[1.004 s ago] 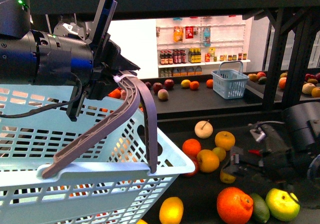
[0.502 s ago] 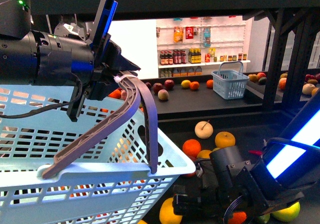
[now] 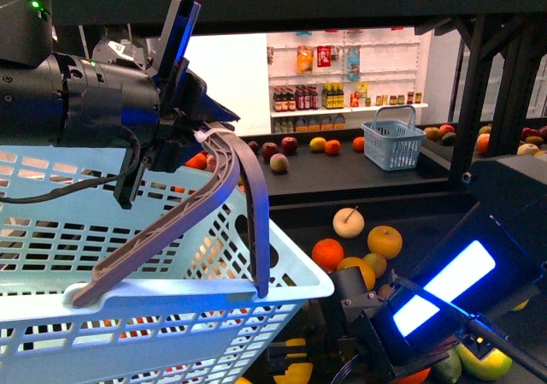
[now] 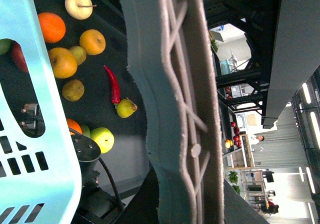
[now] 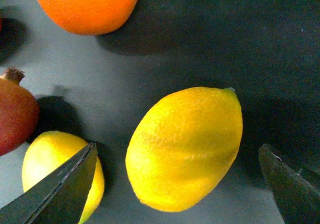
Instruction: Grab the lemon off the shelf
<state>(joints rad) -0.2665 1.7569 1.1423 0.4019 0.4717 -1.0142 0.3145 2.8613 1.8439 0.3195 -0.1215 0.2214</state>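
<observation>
Straddling lemon (image 5: 185, 146), right pincer (image 5: 177, 149) spread wide, pointing down | left pincer (image 3: 197, 132) clamped on basket handle (image 3: 171, 221)

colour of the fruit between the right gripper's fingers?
Plain yellow: it's the lemon. The right wrist view shows it best.

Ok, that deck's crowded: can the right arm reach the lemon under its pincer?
Probably yes: the open right pincer straddles the lemon, nothing over it; a second lemon crowds one finger.
</observation>
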